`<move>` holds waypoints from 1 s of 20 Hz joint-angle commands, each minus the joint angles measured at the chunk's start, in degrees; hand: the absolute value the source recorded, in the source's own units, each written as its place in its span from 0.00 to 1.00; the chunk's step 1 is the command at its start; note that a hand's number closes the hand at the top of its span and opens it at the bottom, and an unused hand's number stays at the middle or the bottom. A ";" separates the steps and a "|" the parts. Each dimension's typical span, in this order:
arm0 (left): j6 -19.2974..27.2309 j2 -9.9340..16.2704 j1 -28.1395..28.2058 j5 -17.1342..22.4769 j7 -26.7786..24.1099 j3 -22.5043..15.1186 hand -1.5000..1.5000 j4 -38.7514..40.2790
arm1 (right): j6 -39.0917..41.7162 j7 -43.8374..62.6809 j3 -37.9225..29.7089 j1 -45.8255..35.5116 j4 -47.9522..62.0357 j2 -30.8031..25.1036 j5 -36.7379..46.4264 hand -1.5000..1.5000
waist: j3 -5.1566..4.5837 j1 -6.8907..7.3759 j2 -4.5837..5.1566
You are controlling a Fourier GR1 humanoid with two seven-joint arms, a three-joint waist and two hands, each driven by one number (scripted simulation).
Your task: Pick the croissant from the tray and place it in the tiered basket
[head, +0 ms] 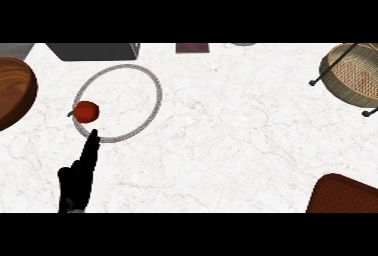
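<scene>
The left hand [77,180] extends straight, released fingers toward the ring-shaped tray [118,103], which holds a red tomato [86,111]. The tiered basket [354,77] stands far right.

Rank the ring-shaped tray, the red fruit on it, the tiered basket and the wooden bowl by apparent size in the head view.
1. Ring-shaped tray, fully in view.
2. Tiered basket and wooden bowl: both cut off by the view's edges, so their order is unsure.
3. Red fruit, clearly smallest.
</scene>
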 commanded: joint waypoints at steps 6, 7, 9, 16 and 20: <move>-2.55 0.62 -3.43 0.94 0.22 2.69 0.50 6.61 | 0.23 8.65 3.28 -9.59 2.32 -4.80 0.49 1.00 | -0.19 1.62 0.76; -0.72 -1.19 -5.34 -1.34 2.65 0.21 0.50 5.22 | -0.65 6.97 5.58 -13.76 8.07 -6.22 0.77 1.00 | -0.16 2.13 0.89; -1.59 -0.47 -2.56 -1.08 3.71 -0.35 0.50 1.77 | -2.24 10.22 8.13 -17.62 8.66 -5.69 1.23 1.00 | -0.16 2.58 0.87; -2.58 -0.70 -1.70 -0.70 1.83 0.35 0.50 2.75 | -5.19 3.81 16.42 -27.74 22.93 -5.35 6.70 1.00 | -0.15 3.12 1.06; -1.97 -1.84 -1.84 -2.20 0.37 -0.76 0.50 4.29 | -5.25 3.11 21.98 -34.14 26.97 -2.22 9.65 1.00 | -0.17 3.30 1.10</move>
